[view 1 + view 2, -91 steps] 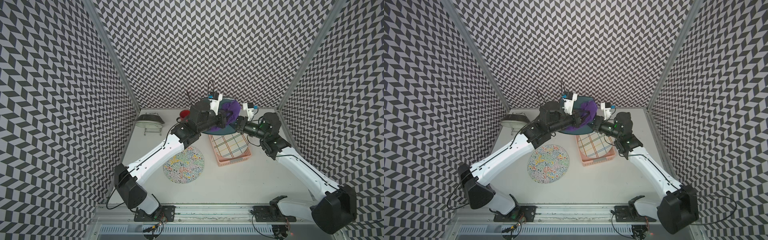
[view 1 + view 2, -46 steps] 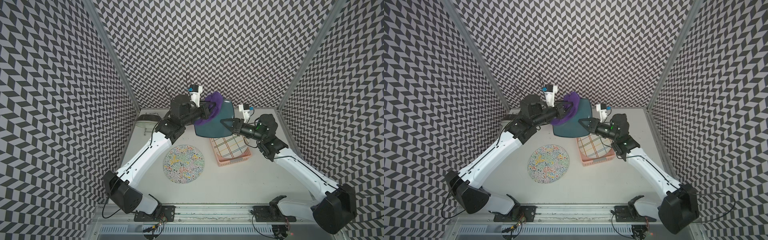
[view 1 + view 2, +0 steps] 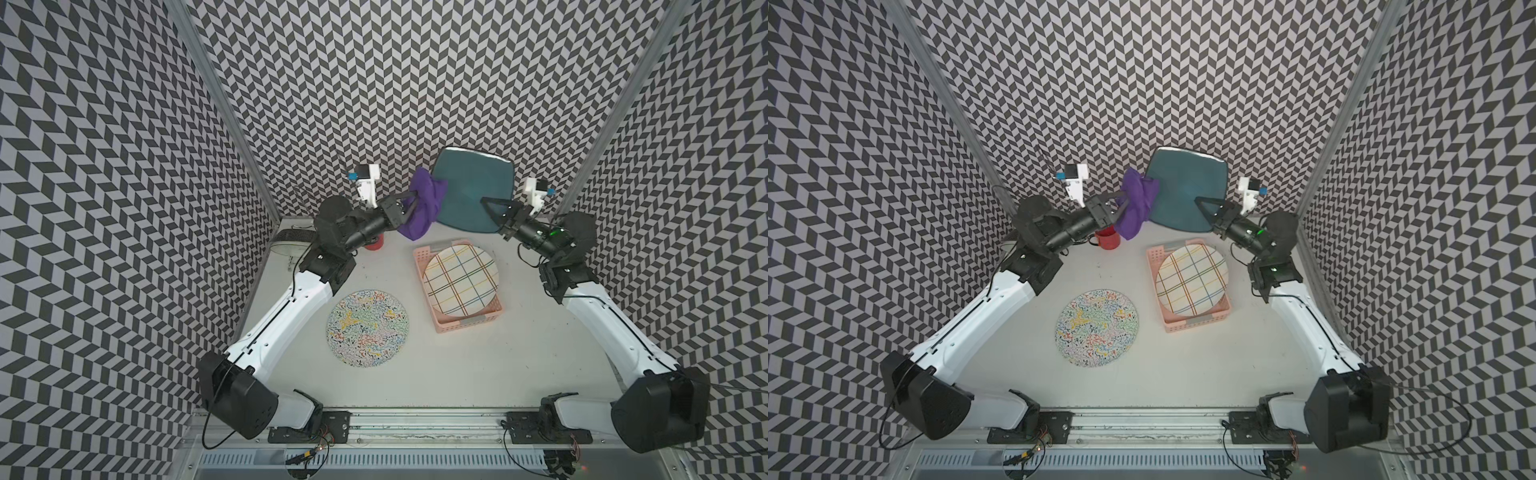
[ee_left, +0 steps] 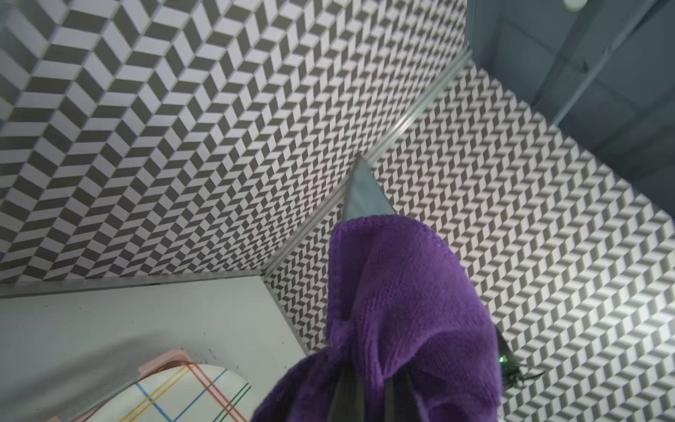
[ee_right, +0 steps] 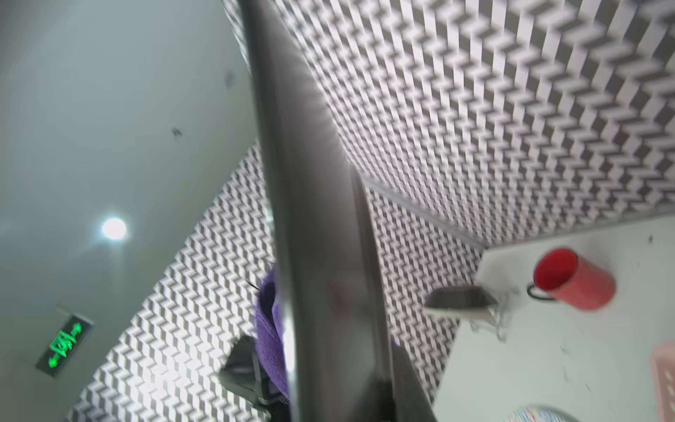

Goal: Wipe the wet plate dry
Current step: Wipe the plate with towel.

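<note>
Two plates lie low and near on the white table, and neither has shifted over the last second. A round plate with multicoloured squiggles lies flat on the surface. Just beyond it, a round cream plate with a coloured line grid is propped in a pink plastic basket. Farther back, a red mug stands by the left arm.

Farthest back is where the change is. The teal rounded-square glazed plate is off the table, held up in front of the rear wall with its face tilted toward the top views. A second ago it hung low over the far end of the table with the cloth bunched on its face; it has climbed since. The right gripper is clamped on the lower corner nearest its own arm, jaws pressed onto the rim.

The purple microfibre cloth has travelled off the face to the plate's opposite edge. The left gripper is pinched tight on the cloth. In the left wrist view the cloth is folded over the plate's edge, which shows edge-on.

Reading: one stroke across the face looks finished, ending at the rim. No droplets can be made out, so dryness cannot be told. Wiping is likely mid-course, with the back not visibly covered yet.
</note>
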Tool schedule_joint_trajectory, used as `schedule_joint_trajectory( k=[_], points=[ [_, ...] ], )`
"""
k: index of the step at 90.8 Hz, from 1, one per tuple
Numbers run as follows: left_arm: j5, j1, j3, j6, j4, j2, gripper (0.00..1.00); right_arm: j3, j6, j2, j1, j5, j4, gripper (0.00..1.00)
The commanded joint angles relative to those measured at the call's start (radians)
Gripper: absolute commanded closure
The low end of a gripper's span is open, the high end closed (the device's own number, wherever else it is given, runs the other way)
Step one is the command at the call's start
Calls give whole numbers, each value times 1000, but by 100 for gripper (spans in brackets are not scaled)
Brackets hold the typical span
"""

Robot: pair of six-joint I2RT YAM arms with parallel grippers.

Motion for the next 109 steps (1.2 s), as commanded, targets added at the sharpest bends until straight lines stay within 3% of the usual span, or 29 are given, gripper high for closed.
schedule_joint_trajectory(
  k=[1, 16, 39, 53, 69, 79, 88, 101, 109],
  points=[
    [127, 13, -30, -377, 417, 10, 100, 1, 248, -67, 12, 8, 615, 100],
    [133, 5, 26, -587, 705, 82, 100, -3, 355, -9, 39, -15, 759, 100],
    [101, -39, 147, -664, 766, 156, 100, 7, 257, 41, 207, -105, 674, 100],
    [93, -127, 189, -647, 764, 194, 100, 85, 206, 99, 276, -104, 613, 100],
    [103, -234, 209, -592, 750, 212, 100, 262, 202, 167, 212, -32, 558, 100],
    [115, -231, 179, -569, 741, 185, 100, 278, 255, 168, 139, 14, 600, 100],
    [104, -204, 171, -571, 737, 162, 100, 225, 248, 139, 121, -22, 592, 100],
    [96, -166, 207, -592, 753, 160, 100, 92, 144, 53, 202, -51, 507, 100],
    [102, -169, 230, -579, 740, 176, 100, 91, 74, 25, 272, -43, 441, 100]
  ],
)
